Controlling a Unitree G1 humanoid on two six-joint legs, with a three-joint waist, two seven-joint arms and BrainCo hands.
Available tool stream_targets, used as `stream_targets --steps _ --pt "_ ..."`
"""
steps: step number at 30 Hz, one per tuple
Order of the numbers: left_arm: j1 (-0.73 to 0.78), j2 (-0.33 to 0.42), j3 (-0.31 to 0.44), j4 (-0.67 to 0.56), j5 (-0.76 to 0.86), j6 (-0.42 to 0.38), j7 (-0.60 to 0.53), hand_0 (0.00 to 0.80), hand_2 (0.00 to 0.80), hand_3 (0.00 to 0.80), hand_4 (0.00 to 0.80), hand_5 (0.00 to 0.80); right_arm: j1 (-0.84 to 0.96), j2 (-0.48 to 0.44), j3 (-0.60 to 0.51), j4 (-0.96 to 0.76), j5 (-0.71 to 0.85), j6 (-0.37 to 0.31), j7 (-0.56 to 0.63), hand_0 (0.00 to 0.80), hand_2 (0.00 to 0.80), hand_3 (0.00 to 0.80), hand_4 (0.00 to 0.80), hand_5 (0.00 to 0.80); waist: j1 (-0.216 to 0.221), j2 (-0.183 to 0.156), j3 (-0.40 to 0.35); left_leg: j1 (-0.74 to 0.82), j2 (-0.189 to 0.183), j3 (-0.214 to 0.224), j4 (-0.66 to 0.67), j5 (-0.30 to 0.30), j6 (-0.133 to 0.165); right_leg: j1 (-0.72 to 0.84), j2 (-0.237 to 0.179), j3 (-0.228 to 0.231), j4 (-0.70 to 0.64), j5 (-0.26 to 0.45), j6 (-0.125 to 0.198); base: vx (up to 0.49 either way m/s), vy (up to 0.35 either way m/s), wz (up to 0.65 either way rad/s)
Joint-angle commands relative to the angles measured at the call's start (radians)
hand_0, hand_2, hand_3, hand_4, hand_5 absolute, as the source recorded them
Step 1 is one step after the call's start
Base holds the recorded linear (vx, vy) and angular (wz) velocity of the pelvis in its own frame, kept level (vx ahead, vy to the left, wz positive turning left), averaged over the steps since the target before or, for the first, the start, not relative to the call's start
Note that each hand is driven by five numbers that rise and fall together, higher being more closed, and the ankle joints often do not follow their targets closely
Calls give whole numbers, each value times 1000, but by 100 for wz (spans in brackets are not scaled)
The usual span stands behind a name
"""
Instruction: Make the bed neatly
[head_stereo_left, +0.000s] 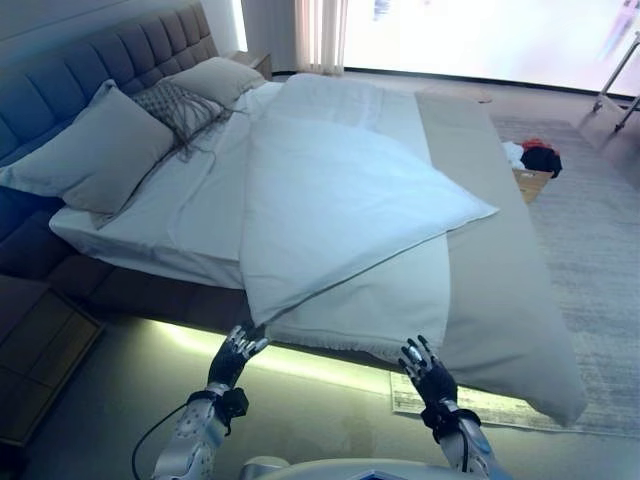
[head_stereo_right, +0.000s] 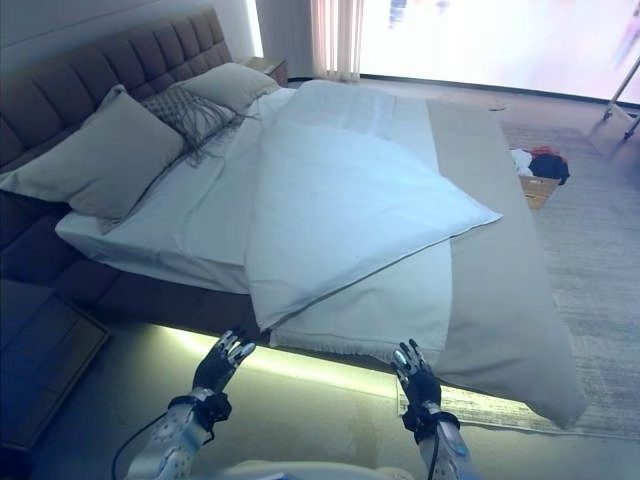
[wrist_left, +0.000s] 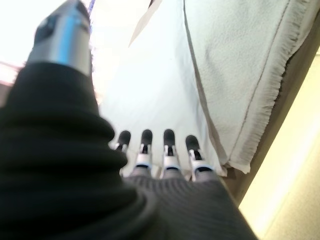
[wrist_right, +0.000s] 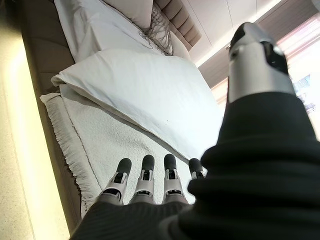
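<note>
one bed (head_stereo_left: 505, 330), three pillows (head_stereo_left: 100, 150), one white duvet (head_stereo_left: 340, 210), one fringed blanket (head_stereo_left: 385, 300), one rug (head_stereo_left: 595, 250)

Both arms are raised from the lower edge of the head views. The left hand (head_stereo_left: 232, 357) is held at about 7 o'clock, the right hand (head_stereo_left: 426, 372) at about 5 o'clock. Fingers (wrist_left: 146, 141) are kept straight and spread, nothing gripped.

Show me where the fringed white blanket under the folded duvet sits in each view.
Left eye view: fringed white blanket hangs over the bed's near edge, centre-low.
Right eye view: same place, fringed white blanket.
Left wrist view: upper right, fringed edge showing.
Right wrist view: lower left, beyond the fingers.
Shared landmark: the folded duvet lying over it.
</note>
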Motion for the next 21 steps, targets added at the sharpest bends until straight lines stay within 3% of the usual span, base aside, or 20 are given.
stream_targets --steps 1,15,18,21 --pt "-25 35 9 -86 -25 -38 -15 0 0 0 0 0 -33 0 -22 -60 -1 -12 33 0 0 0 0 0 -11 -40 9 -66 -14 -25 39 41 4 43 13 -97 -154 176 5 0 0 0" --pt "9 45 19 -93 20 -59 34 0 0 0 0 0 -4 -8 -38 -77 -17 15 57 0 0 0 0 0 -9 -51 24 -83 -8 -7 108 14 2 49 14 -100 -150 167 -7 3 -14 0" --pt "28 39 17 -92 38 -67 22 0 0 0 0 0 3 -23 -46 -77 -28 43 50 0 0 0 0 0 6 -58 28 -103 -27 -56 167 -20 -3 49 22 -87 -160 164 -11 31 -47 1" --pt "31 26 20 -94 26 -55 12 0 0 0 0 0 -12 -45 -55 -48 -9 46 37 0 0 0 0 0 38 -61 41 -182 -46 -102 284 -19 -13 37 17 -93 -172 177 -19 -30 -34 -8"
